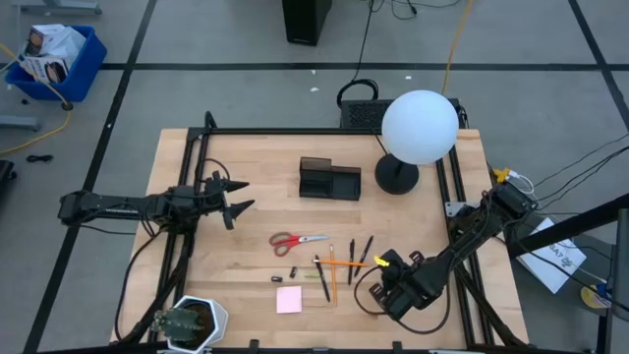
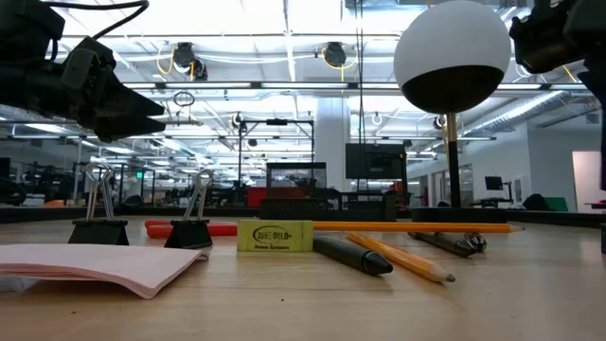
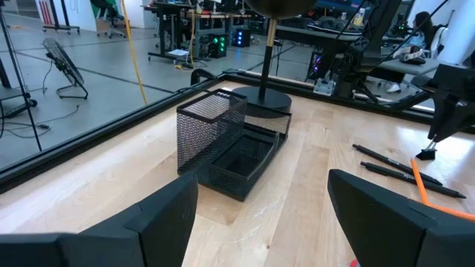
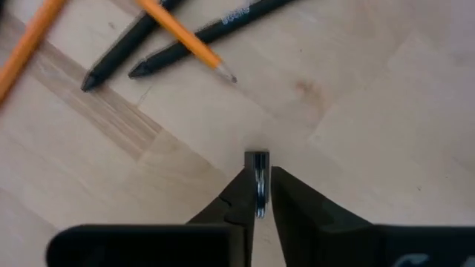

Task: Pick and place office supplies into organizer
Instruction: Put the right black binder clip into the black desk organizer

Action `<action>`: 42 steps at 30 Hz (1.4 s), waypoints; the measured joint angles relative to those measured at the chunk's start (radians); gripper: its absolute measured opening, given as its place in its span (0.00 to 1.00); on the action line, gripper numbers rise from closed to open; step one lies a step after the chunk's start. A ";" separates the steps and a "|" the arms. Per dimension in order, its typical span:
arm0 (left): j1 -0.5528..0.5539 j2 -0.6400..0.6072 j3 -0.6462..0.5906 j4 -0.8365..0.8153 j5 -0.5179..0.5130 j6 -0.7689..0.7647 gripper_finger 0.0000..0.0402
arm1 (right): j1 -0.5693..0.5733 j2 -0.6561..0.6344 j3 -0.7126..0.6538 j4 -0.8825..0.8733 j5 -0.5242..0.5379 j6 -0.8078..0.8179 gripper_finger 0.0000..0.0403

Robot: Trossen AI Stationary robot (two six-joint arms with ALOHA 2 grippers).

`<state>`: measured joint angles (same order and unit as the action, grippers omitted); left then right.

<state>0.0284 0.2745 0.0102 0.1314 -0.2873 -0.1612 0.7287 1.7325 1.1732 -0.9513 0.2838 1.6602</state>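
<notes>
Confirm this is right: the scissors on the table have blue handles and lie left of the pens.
Not quite. The scissors have red handles, not blue, as the high view shows. The rest holds: they lie on the table, left of the pens.

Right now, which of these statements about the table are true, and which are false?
1. The scissors lie inside the organizer. False: they lie on the table, outside it.
2. The left arm's jaws stand wide open, empty. True.
3. The pink pad lies flat on the table. True.
4. The lamp has toppled over. False: it stands upright beside the organizer.
5. The right arm's jaws gape wide. False: they are nearly together, a thin silvery piece between them.
</notes>
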 joint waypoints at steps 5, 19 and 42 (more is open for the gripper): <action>0.000 0.000 0.000 0.000 0.000 0.000 0.76 | -0.001 0.000 0.000 0.003 -0.027 -0.003 0.03; 0.000 0.000 0.000 0.000 0.000 0.000 0.76 | -0.021 0.000 0.000 0.008 0.082 -0.078 0.02; 0.000 0.000 0.000 0.000 0.000 0.000 0.76 | -0.351 0.000 0.000 0.389 -0.023 -0.619 0.01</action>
<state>0.0284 0.2747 0.0101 0.1310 -0.2871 -0.1612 0.3776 1.7325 1.1732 -0.5626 0.2605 1.0407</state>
